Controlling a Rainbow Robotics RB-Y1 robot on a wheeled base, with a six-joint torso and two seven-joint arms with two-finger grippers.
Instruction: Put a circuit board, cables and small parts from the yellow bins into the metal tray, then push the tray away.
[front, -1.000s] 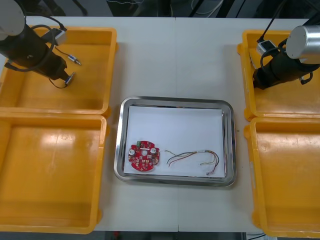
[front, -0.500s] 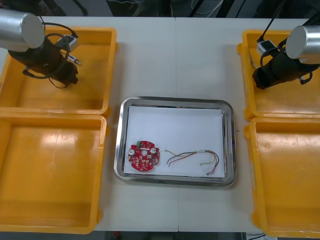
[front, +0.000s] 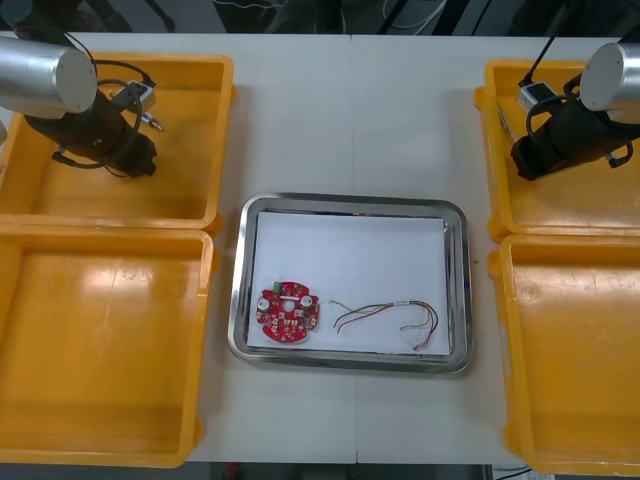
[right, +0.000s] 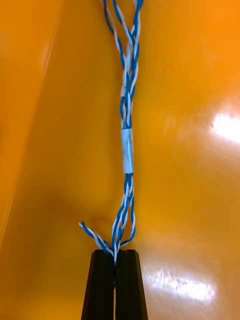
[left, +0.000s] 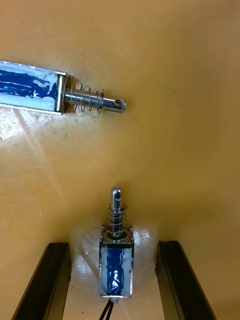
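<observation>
My left arm has come down over its bin since a second ago. The left gripper now stands wide, with a small metal part lying between its fingers. I judge the part stiff, light and slick, so I'd pinch the blue body, not the spring. The right gripper, barely shifted, is closed on the limp cable trailing ahead of it.

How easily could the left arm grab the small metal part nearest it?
Probably easily: the left gripper is open, its jaws on either side of the small metal part, with nothing in between.
</observation>
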